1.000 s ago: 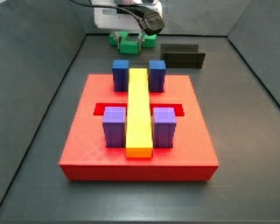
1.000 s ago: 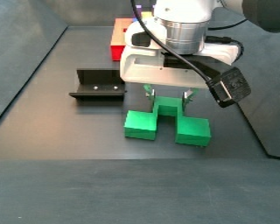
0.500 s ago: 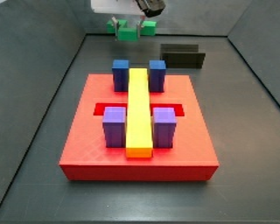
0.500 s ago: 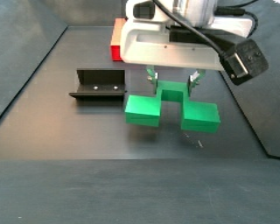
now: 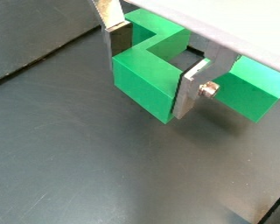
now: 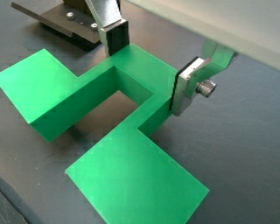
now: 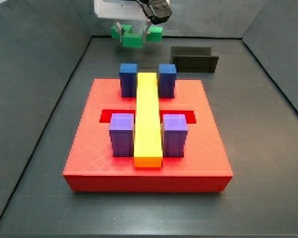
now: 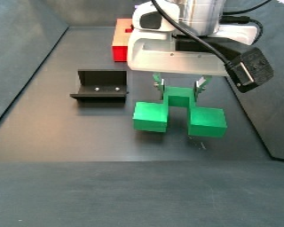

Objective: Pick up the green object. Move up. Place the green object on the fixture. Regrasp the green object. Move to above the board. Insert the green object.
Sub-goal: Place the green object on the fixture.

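Observation:
My gripper is shut on the green object, a bright green stepped block that hangs a little above the dark floor. In both wrist views the silver fingers press on the block's narrow middle part, one plate on each side. The gripper holds the green object level. The fixture, a small dark bracket, stands on the floor beside the block and apart from it. In a side view the gripper and green object are beyond the red board, with the fixture near them.
The board carries a long yellow bar, two blue blocks and two purple blocks. Grey walls close in the floor on the sides. A black camera is mounted on the wrist.
The gripper has risen with the green object, which stood on the floor a second ago and now hangs above it. The board and fixture have not moved.

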Robot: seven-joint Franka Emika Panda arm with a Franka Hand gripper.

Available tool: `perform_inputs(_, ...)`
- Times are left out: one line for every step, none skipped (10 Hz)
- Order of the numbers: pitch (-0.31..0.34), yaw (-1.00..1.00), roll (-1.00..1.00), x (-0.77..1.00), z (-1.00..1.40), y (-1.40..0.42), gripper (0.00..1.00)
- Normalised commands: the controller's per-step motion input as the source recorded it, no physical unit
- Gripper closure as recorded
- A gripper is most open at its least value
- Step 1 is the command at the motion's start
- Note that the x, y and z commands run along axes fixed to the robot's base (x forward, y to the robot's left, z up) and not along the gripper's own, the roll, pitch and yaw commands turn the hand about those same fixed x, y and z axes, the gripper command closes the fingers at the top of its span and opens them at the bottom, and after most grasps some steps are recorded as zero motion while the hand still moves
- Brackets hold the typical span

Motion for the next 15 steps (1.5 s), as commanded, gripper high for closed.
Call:
perform_inputs(0.000,0.00,-0.14,0.00,0.08,0.00,1.00)
perform_inputs(0.003,0.00,-0.27,0.24,0.67,0.00,1.00)
perform_inputs(0.131,0.11,-0.17,0.62,0.75,0.00,1.00)
perform_inputs(0.234,0.31,0.01,0.72,0.77,-0.18,1.00)
perform_inputs(0.294,0.33,0.02,0.69,0.88,-0.25,1.00)
perform_inputs(0.280,0.36,0.00,0.65,0.82,-0.29,1.00)
perform_inputs(0.257,0.35,0.00,0.66,0.75,-0.33,1.00)
perform_inputs(0.223,0.33,0.00,0.68,0.67,-0.37,1.00)
perform_inputs(0.206,0.28,0.00,0.69,0.58,-0.36,1.00)
perform_inputs(0.077,0.16,-0.16,0.65,0.57,-0.33,1.00)
perform_inputs(0.000,0.01,-0.39,0.49,0.58,-0.23,1.00)
perform_inputs(-0.131,-0.02,-0.75,0.44,0.44,-0.01,1.00)
perform_inputs(-0.274,-0.15,-0.92,0.40,0.35,0.00,1.00)
perform_inputs(-0.360,-0.22,-1.00,0.36,0.30,0.00,1.00)
perform_inputs(-0.360,-0.25,-1.00,0.39,0.27,0.06,1.00)
